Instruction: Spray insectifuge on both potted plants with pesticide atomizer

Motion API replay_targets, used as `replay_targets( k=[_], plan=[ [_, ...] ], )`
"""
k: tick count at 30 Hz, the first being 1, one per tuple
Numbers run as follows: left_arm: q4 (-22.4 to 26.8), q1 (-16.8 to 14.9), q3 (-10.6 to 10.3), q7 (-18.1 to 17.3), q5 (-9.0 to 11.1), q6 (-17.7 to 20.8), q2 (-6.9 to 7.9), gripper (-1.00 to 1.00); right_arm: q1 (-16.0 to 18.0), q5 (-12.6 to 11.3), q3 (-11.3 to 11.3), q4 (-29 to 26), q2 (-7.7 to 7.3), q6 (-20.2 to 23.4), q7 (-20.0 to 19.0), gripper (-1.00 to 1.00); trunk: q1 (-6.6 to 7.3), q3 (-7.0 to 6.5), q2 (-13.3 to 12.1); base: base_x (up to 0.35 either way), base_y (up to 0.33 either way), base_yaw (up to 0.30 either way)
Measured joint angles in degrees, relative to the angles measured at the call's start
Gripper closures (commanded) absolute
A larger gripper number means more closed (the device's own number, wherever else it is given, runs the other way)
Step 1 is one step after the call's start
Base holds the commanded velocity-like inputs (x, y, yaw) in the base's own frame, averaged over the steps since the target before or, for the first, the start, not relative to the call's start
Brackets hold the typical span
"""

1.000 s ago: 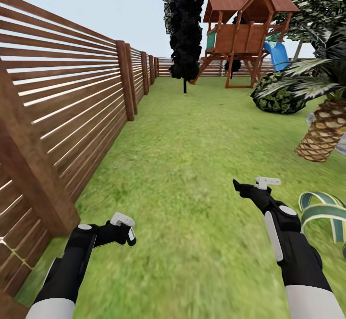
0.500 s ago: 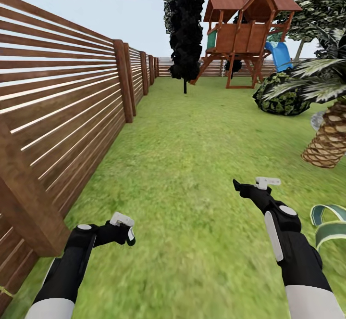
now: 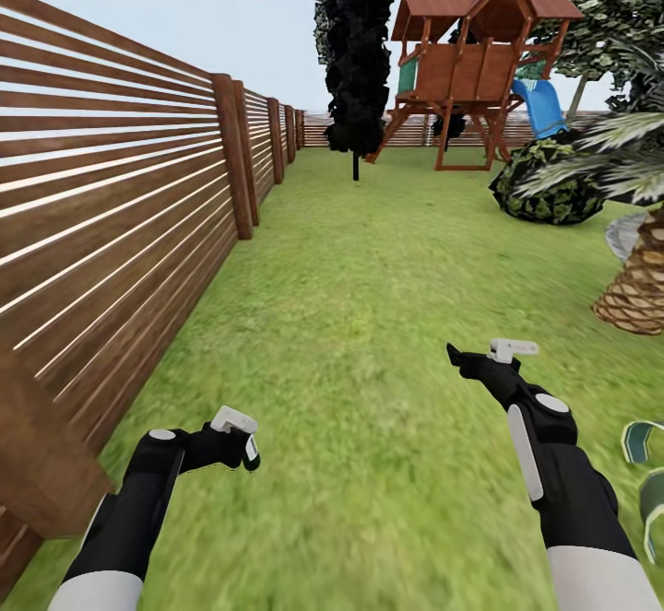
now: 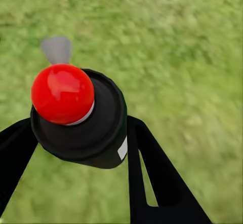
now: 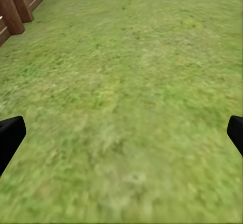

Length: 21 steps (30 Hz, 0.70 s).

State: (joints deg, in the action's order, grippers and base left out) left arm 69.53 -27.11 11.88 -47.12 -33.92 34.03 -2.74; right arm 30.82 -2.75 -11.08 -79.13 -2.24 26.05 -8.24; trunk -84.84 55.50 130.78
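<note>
Under a pale blue sky, the lawn stretched ahead of me. A brown slatted fence bordered its left side. Beyond the lawn stood a wooden playhouse with a blue slide; a dark tree rose just left of the playhouse.

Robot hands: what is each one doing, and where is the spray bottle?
left gripper: shut on the pesticide atomizer
pesticide atomizer: held between the left fingers, red top on, above the lawn
right gripper: open, holding nothing
</note>
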Motion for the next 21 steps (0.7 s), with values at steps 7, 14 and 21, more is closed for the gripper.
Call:
replay_targets(
  k=[7, 14, 21],
  plan=[
    [0.0, 0.0, -0.1, 0.0, 0.0, 0.0, 0.0, 1.0, 0.0, 0.0, 0.0, 0.0, 0.01, 0.0, 0.0, -1.0, 0.0, 0.0, 0.0, 0.346, 0.0, 0.0],
    [0.0, 0.0, -0.3, 0.0, 0.0, 0.0, 0.0, 1.0, 0.0, 0.1, 0.0, 0.0, 0.0, 0.0, 0.0, -1.0, 0.0, 0.0, 0.0, 0.347, 0.0, 0.0],
    [0.0, 0.0, -0.3, 0.0, 0.0, 0.0, 0.0, 1.0, 0.0, 0.1, 0.0, 0.0, 0.03, 0.0, 0.0, -1.0, 0.0, 0.0, 0.0, 0.346, 0.0, 0.0]
  ],
)
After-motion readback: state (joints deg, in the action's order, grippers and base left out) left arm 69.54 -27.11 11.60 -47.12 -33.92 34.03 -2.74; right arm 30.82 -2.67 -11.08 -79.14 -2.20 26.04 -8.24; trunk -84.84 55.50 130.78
